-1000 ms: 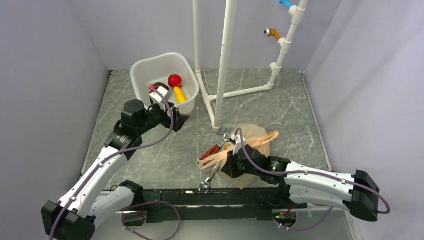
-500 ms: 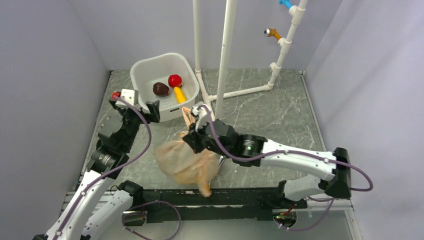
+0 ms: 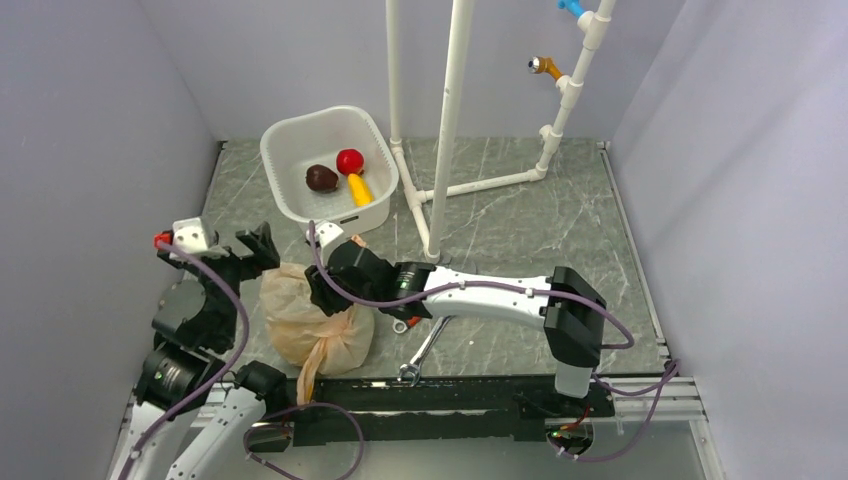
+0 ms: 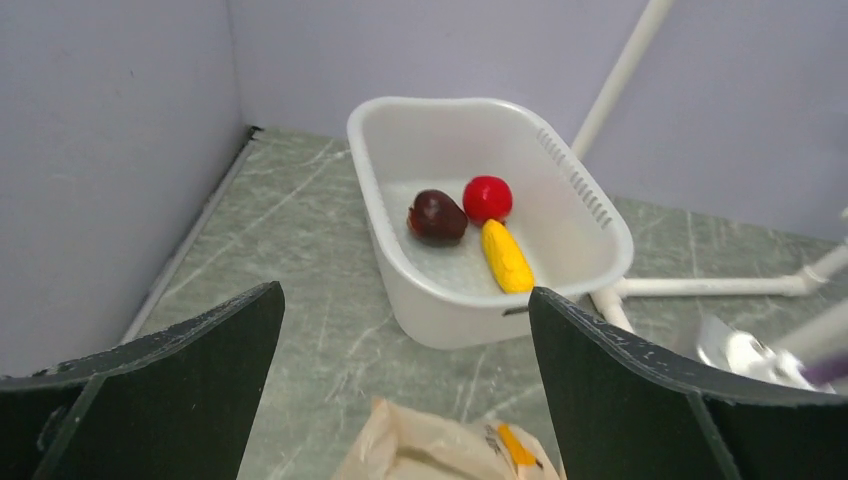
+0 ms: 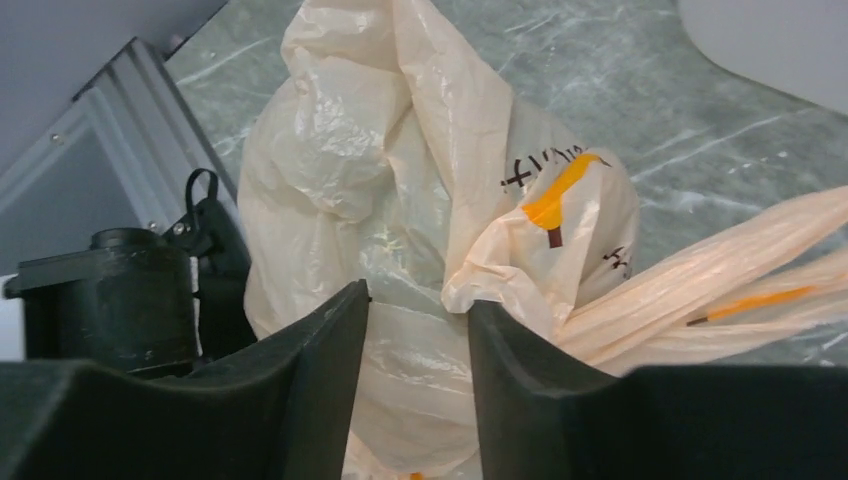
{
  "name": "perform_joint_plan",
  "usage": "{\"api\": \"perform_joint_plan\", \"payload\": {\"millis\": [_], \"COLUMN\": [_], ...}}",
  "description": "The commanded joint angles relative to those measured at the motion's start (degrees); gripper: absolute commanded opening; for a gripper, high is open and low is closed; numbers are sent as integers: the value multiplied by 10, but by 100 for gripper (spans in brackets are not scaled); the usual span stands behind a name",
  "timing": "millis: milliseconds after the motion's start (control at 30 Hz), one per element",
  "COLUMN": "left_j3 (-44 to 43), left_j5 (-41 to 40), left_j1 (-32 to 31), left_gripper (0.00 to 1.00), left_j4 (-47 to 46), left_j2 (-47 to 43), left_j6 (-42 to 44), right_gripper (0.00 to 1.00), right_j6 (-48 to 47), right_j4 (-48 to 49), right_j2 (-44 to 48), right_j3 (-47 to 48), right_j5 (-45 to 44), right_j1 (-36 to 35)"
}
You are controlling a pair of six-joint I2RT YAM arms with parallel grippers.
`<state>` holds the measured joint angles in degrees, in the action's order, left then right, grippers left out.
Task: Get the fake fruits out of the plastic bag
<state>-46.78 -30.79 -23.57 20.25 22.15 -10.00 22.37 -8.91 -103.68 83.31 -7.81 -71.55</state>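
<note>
Entry one: we are logging the plastic bag, thin, crinkly and translucent peach with yellow-and-black print. It is sitting bunched and bulging on the near left part of the table, with its handles gathered into a twisted tail pointing toward the near edge, and its contents are not showing through. Entry two: we are listing one fake fruit, an elongated yellow piece, lying on the floor of the white tub beyond the bag.
</note>
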Motion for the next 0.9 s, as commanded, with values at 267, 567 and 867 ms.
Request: {"api": "perform_joint_plan", "payload": {"millis": [267,567,867], "left_j3": [-84,-87,-64], "left_j5": [236,310,229], "left_j1": [-1,-1,-1], "left_gripper": [99,93,84], "left_j4": [271,331,289], "left_j2": [10,136,195], "left_j6": [-82,-100,-48], "right_gripper": [68,69,68], "right_j6": [13,-3,22], "right_j4": [80,179,242], "right_j2": [145,200,133], "right_j3": [-67,-233,-221], "right_j5": [144,148,104], "right_j1": [26,25,13]}}
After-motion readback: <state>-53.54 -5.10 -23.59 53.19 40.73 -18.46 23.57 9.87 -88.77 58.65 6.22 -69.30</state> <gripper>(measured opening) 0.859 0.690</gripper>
